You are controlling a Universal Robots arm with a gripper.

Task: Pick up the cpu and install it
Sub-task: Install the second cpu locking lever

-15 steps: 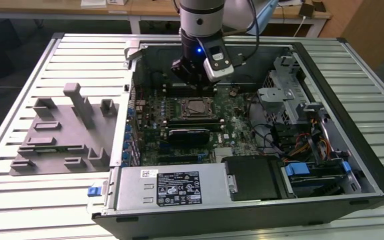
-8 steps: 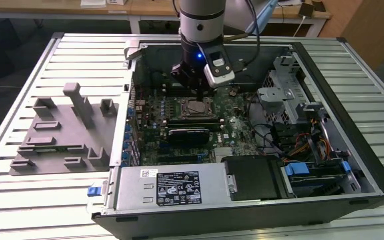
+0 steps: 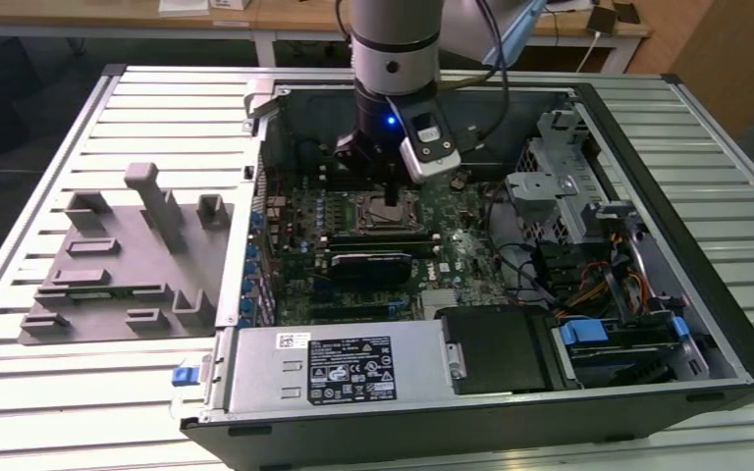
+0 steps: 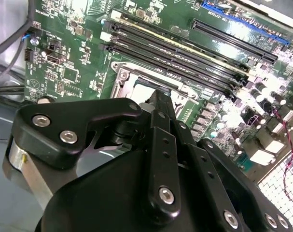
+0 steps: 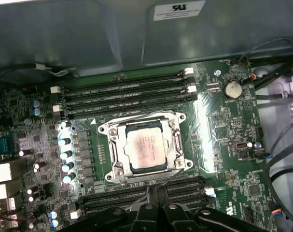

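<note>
Claw (image 5: 155, 195), nearest the wrist cameras, hangs just over the socket (image 5: 145, 147); it is fully shut, holding nothing. The cpu (image 5: 145, 150) lies flat within the socket frame on the motherboard (image 5: 223, 145), memory slots (image 5: 127, 89) beyond.

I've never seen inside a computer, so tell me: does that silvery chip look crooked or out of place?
Nothing stands out. The cpu lies flat and square inside its metal socket frame on the motherboard.
</note>
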